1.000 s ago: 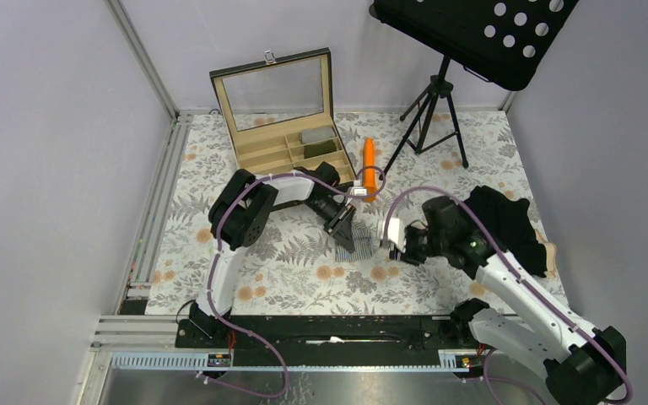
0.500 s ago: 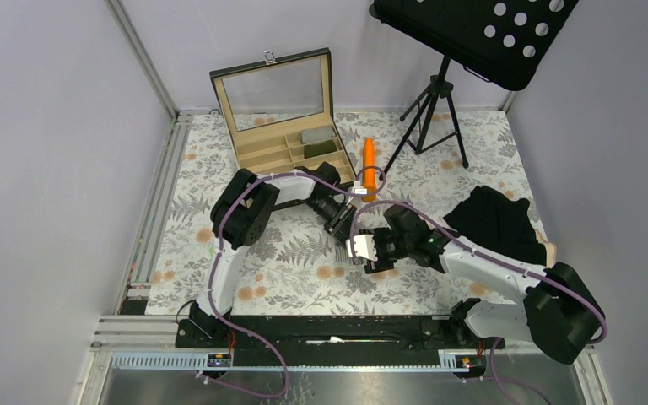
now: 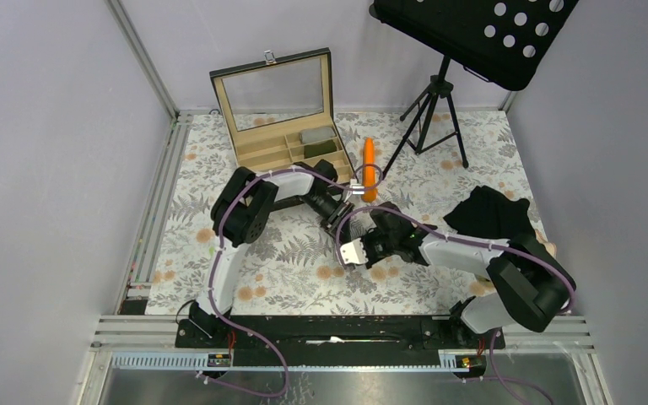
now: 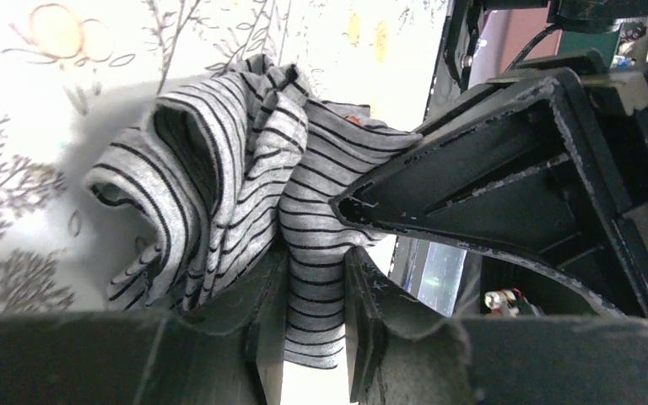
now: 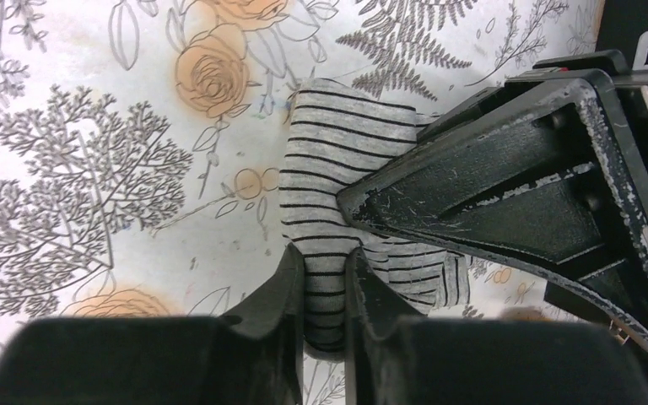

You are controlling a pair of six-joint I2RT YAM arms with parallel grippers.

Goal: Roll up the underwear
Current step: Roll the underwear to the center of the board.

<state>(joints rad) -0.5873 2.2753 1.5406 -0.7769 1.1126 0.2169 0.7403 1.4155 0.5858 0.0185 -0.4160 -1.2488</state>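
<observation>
The light grey pinstriped underwear (image 4: 211, 160) lies bunched on the floral mat, held from two sides. My left gripper (image 4: 314, 287) is shut on one end of it, with cloth filling the gap between the jaws. My right gripper (image 5: 325, 278) is shut on another fold of the same garment (image 5: 337, 160). In the top view the two grippers, left (image 3: 338, 224) and right (image 3: 361, 246), meet at the mat's middle and hide most of the garment. The black underwear (image 3: 491, 215) lies in a pile at the right.
An open wooden box (image 3: 291, 143) with a glass lid stands at the back. An orange carrot-shaped stick (image 3: 369, 167) lies just behind the grippers. A music stand's tripod (image 3: 429, 114) stands at the back right. Metal rails (image 3: 156, 211) run along the mat's left edge.
My right arm swung left from beside the black pile to the striped underwear and shut on it. My left gripper stayed on the garment, shifting slightly back.
</observation>
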